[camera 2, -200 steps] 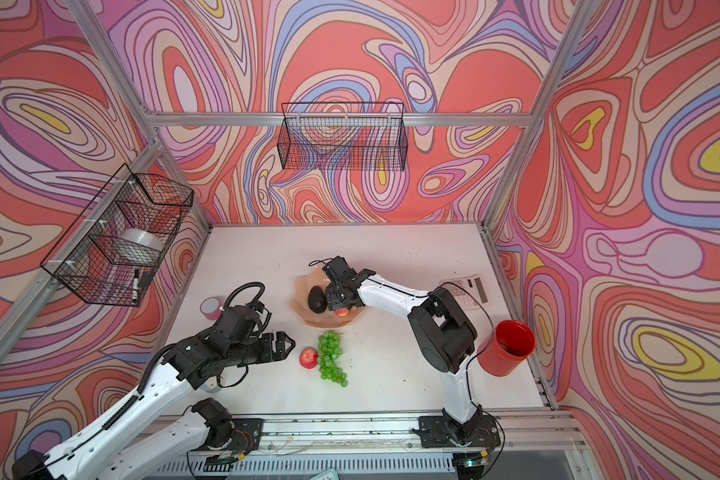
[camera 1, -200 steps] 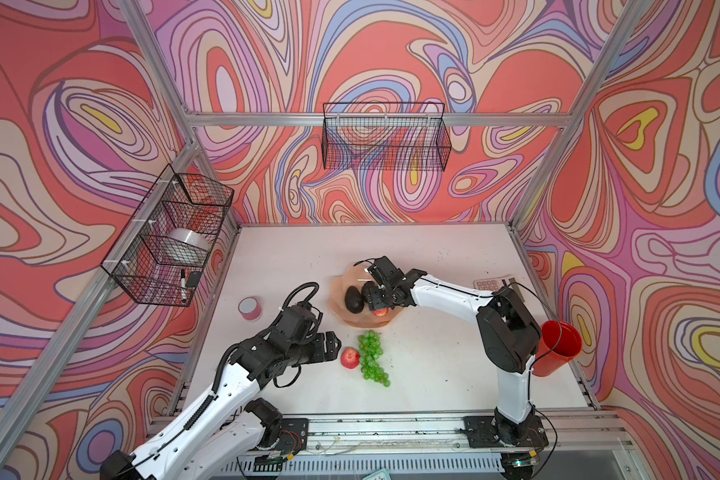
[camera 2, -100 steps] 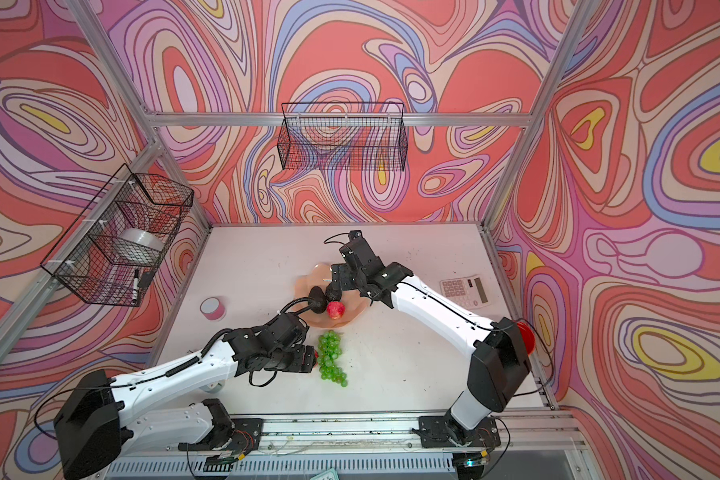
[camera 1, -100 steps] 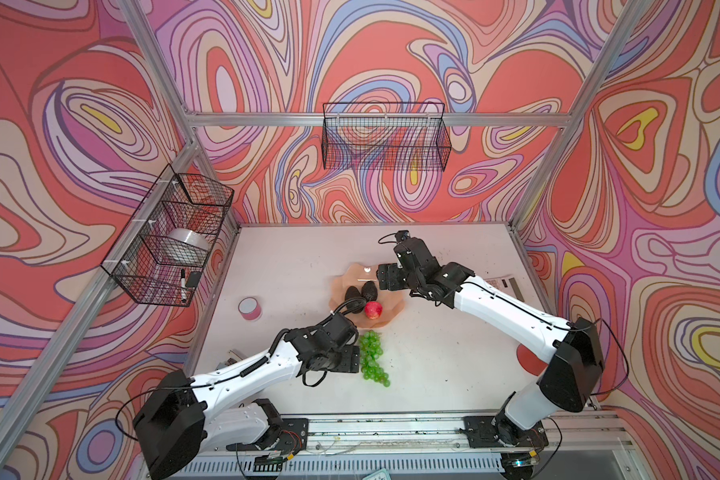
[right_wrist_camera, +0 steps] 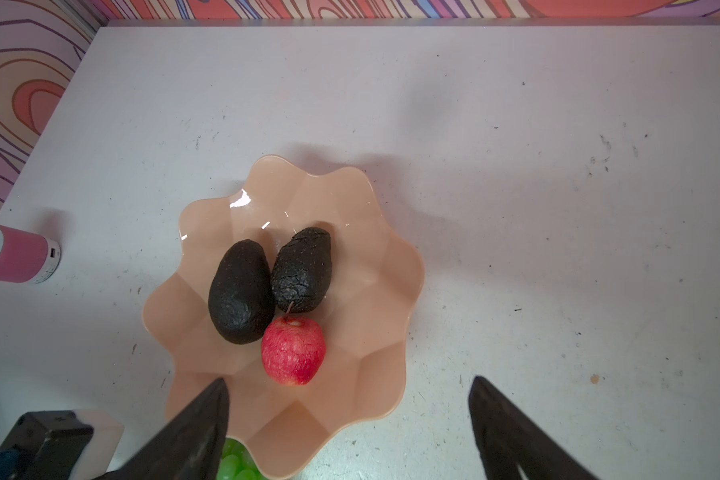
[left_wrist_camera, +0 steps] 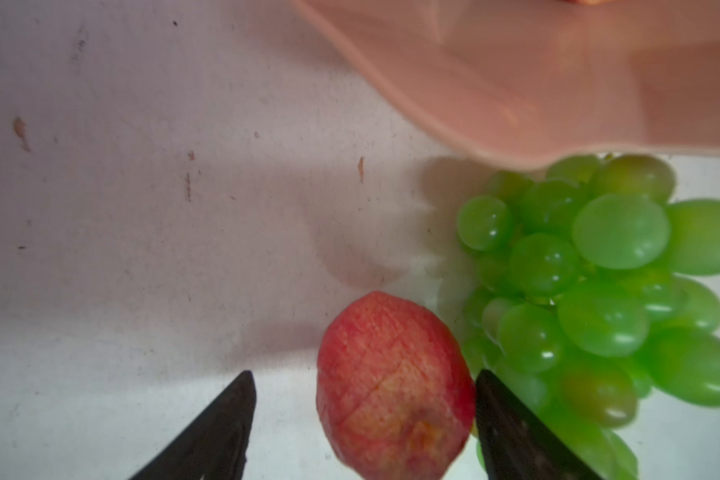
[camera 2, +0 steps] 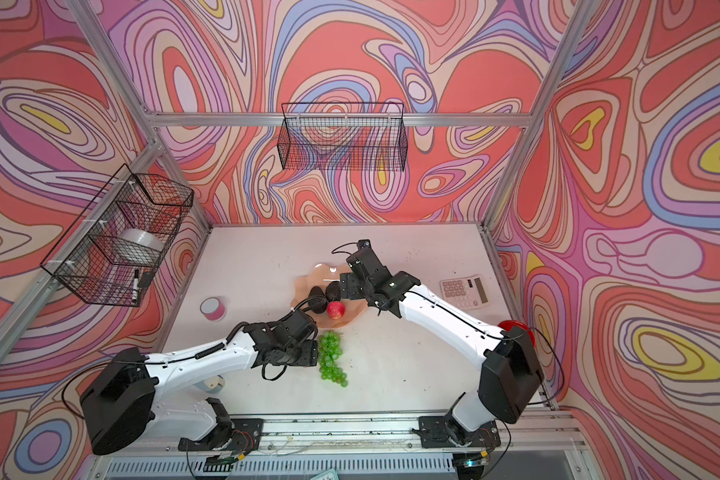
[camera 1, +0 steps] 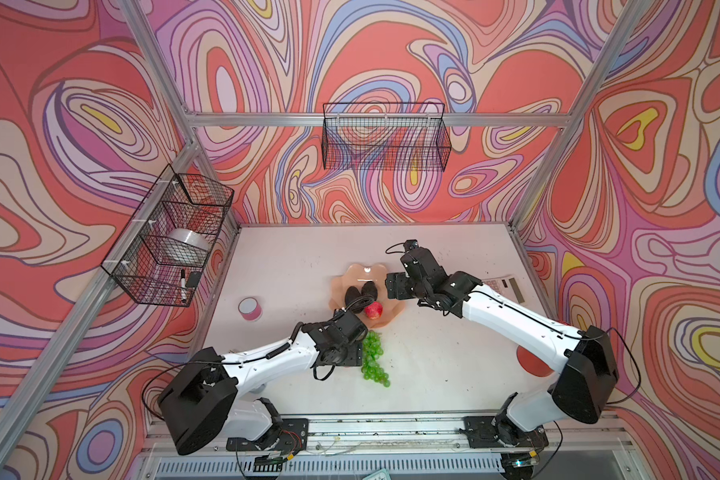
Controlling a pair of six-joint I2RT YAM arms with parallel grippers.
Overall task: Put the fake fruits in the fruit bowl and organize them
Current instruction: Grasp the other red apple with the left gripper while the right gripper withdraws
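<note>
The peach-pink fruit bowl (camera 1: 393, 316) (camera 2: 352, 316) (right_wrist_camera: 391, 266) stands mid-table and holds two dark avocados (right_wrist_camera: 242, 291) (right_wrist_camera: 304, 270) and a red apple (camera 1: 373, 310) (camera 2: 336, 310) (right_wrist_camera: 294, 351). The green grapes (camera 1: 373, 357) (camera 2: 330, 359) (left_wrist_camera: 599, 270) lie on the table just in front of the bowl. Beside them my left gripper (camera 1: 350, 355) (left_wrist_camera: 364, 374) is low and open around a second red apple (left_wrist_camera: 391, 386); one finger touches it and the other stands apart. That apple is hidden in both top views. My right gripper (camera 1: 395, 286) (right_wrist_camera: 350, 381) hovers open and empty above the bowl's right edge.
A pink cylindrical speaker (camera 1: 249, 308) (right_wrist_camera: 13, 253) stands left of the bowl. A calculator (camera 2: 466, 291) lies at the right edge. A red cup (camera 1: 535, 361) sits partly behind the right arm. Wire baskets (camera 1: 385, 137) (camera 1: 171, 237) hang on the walls.
The right gripper left the red apple in the bowl, opened and pulled back up to the right. The left gripper reached down to the table apple and its jaws have narrowed around it.
</note>
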